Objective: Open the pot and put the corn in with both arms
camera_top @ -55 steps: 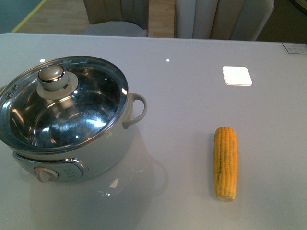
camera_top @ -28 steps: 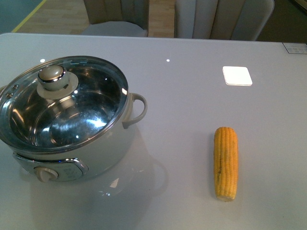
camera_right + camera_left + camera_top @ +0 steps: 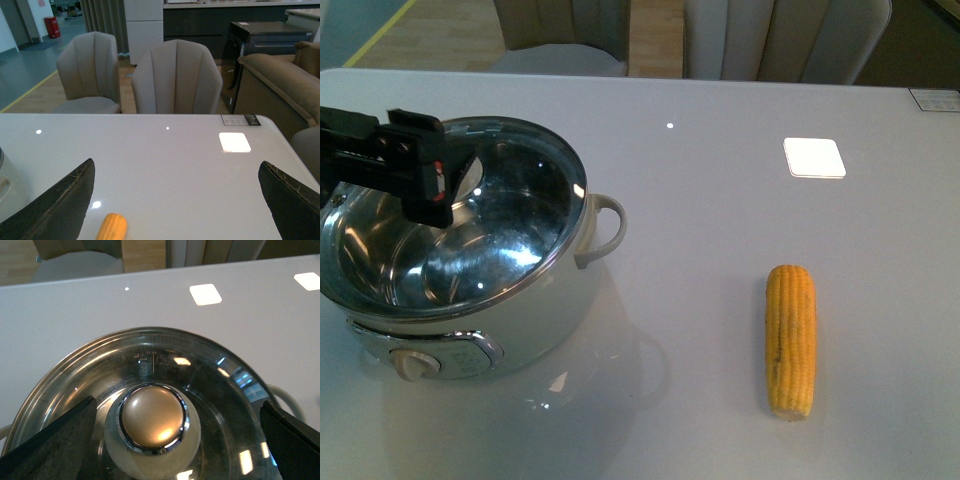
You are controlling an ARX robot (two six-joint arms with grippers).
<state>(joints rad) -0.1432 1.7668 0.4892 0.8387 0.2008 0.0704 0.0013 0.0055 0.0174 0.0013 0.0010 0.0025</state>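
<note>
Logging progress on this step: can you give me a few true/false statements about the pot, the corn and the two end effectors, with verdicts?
1. The glass lid sits on the pot. True.
2. The corn lies inside the pot. False: it lies on the table, to the right of the pot.
3. The left end effector is shut on the lid knob. False: its jaws stand open, one on each side of the knob.
4. The right end effector is open and holds nothing. True.
</note>
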